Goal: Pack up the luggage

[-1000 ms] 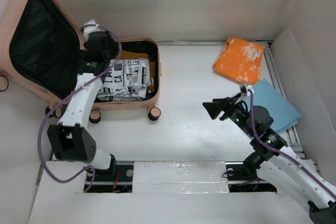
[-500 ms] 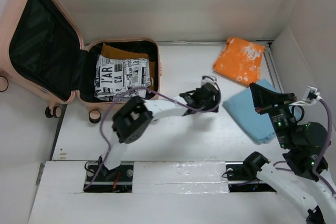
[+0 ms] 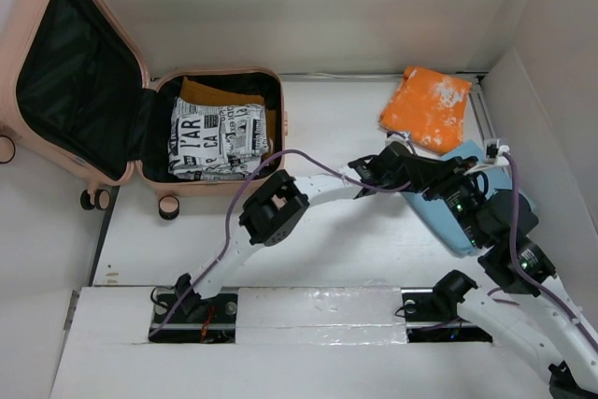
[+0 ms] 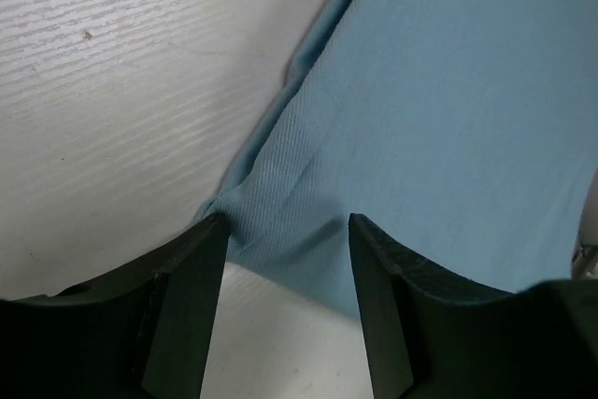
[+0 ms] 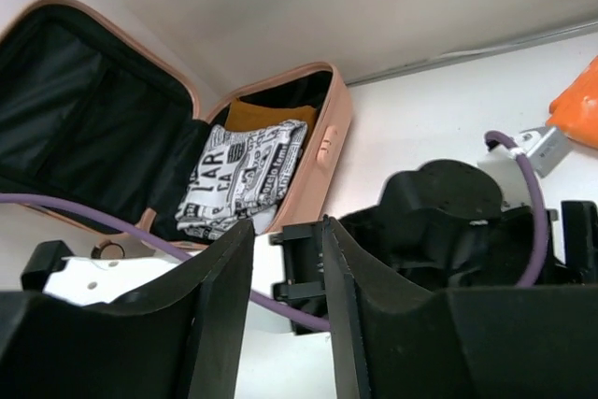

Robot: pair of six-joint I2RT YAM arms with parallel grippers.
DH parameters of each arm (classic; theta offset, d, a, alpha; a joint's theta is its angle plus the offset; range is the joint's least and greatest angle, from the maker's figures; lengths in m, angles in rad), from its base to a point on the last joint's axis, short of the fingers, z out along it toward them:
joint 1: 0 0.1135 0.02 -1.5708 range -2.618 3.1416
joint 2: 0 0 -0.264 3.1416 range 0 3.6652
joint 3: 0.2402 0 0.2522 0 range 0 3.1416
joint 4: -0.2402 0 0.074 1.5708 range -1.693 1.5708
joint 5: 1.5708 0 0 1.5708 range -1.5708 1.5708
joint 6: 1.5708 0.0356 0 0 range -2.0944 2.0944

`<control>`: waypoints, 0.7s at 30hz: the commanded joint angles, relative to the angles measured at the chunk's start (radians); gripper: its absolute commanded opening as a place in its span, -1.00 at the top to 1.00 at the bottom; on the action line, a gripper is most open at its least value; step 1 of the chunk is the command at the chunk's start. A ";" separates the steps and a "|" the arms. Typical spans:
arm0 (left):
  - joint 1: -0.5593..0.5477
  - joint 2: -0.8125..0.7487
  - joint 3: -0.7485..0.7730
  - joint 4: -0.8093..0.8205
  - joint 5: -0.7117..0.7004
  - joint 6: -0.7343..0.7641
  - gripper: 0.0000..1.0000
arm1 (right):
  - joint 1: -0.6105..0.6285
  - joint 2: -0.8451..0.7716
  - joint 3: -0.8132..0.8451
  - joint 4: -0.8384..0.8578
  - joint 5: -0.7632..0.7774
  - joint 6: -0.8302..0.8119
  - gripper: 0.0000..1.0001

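The luggage [image 3: 56,44], a pale pink suitcase, lies open at the far left, its base [image 3: 273,128] holding a newspaper-print cloth [image 3: 218,140] on a mustard cloth [image 3: 207,92]. It also shows in the right wrist view [image 5: 332,133]. My left gripper [image 3: 409,180] reaches across to the right; in its wrist view it [image 4: 285,263] is open, straddling the near corner of a folded light blue cloth [image 4: 448,109]. My right gripper [image 3: 432,175] is open and empty [image 5: 285,259], just behind the left wrist [image 5: 448,221]. The blue cloth [image 3: 447,226] is partly hidden by both arms.
A folded orange cloth [image 3: 427,106] lies at the back right, beyond the blue one. White walls close in the back and the right side. The left arm's purple cable [image 3: 308,158] arcs over the middle of the table.
My left arm has swung from the suitcase across the table to the blue cloth's corner. My right arm has swung back leftward and come close behind the left wrist.
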 commanded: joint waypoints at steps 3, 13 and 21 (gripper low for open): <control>-0.001 0.065 0.066 -0.049 -0.065 0.004 0.30 | 0.011 0.006 -0.009 0.064 -0.032 -0.003 0.17; 0.008 -0.063 -0.135 -0.030 -0.223 0.122 1.00 | 0.011 0.038 -0.009 0.073 -0.041 -0.013 0.17; 0.175 -0.303 -0.368 -0.007 -0.349 0.171 1.00 | 0.011 0.063 -0.019 0.118 -0.061 -0.013 0.17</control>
